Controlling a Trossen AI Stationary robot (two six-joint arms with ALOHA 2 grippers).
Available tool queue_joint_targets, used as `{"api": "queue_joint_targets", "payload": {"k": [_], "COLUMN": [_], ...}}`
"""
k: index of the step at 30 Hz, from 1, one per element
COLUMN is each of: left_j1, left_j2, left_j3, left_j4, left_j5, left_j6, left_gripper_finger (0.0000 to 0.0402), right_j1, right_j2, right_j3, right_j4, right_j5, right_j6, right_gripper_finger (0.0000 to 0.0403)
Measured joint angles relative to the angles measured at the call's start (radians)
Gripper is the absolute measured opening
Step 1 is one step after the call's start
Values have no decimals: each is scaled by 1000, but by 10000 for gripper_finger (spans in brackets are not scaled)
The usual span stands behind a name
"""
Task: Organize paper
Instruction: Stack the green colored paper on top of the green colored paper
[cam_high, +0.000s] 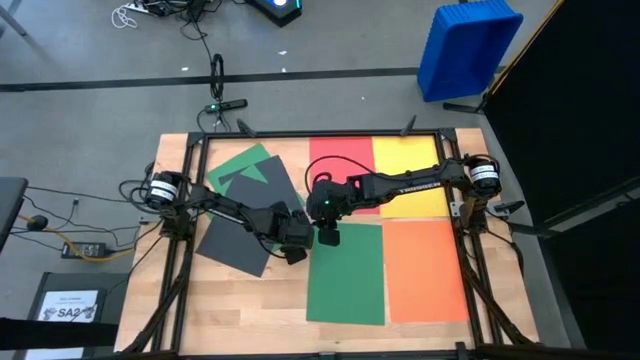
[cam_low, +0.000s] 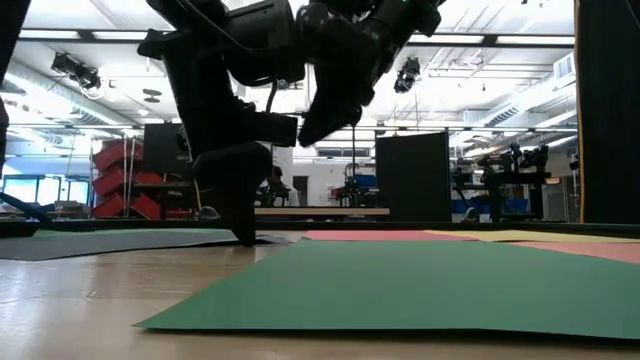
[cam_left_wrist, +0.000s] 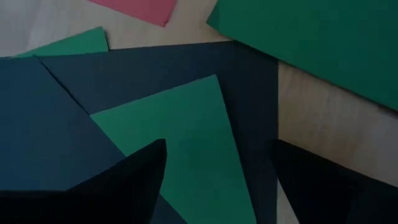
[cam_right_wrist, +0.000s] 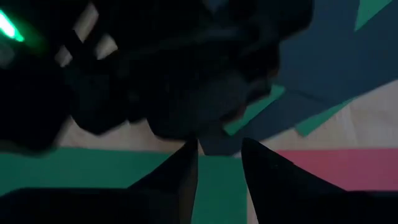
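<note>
Coloured paper lies flat on the wooden table. At the left, dark grey sheets (cam_high: 235, 240) and a green sheet (cam_high: 240, 165) overlap in a loose pile. Red (cam_high: 340, 155) and yellow (cam_high: 410, 160) sheets lie at the far side, a green one (cam_high: 345, 275) and an orange one (cam_high: 425, 270) nearer. My left gripper (cam_high: 296, 250) stands open, low over the pile's right corner, with a green sheet (cam_left_wrist: 180, 143) and a dark sheet (cam_left_wrist: 186, 62) between its fingers. My right gripper (cam_high: 328, 238) hangs higher beside it, over the near green sheet's far edge (cam_right_wrist: 217, 180), fingers slightly apart and nothing between them. My left gripper slants down from above onto the pile's right corner. In the low view one fingertip (cam_low: 245, 232) reaches down to the dark grey sheet (cam_low: 120, 242). I cannot tell whether it touches the paper. The sheets lie flat, none lifted.
Black frame rails (cam_high: 185, 250) run along the table's left and right sides. Bare wood (cam_high: 230, 310) shows at the near left. On the floor are a blue bin (cam_high: 465, 45) at the far right and a white printed sheet (cam_high: 68, 305) at the near left.
</note>
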Motion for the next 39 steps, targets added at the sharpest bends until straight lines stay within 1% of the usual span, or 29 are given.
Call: {"api": "queue_joint_targets", "payload": {"k": [4,14,18,24,30,37,39], "left_j1": [0,0,-2,-2,-3,-3,-4], "left_j2": [1,-8,-6,-6,-5,-4,-4], "left_j3": [1,8,24,26,26,28,28], "left_j4": [-7,-111,-172,-214,-203,-164,-166], "left_j5": [-13,-50,-92,-150,-183,-192,-215], "left_j6": [-4,-33,-32,-52,-92,-112,-135], "left_gripper_finger": [282,268,260,249,248,247,244], "right_j1": [0,0,0,0,0,0,0], "right_j2": [-13,-13,-13,-13,-13,-13,-13], "right_j3": [1,0,0,-1,-1,-1,-1], "right_j4": [-9,-11,-12,-12,-12,-12,-12], "right_j5": [6,8,8,8,8,8,8], "right_j6": [0,0,0,0,0,0,0], "right_gripper_finger": [102,102,102,105,101,102,101]}}
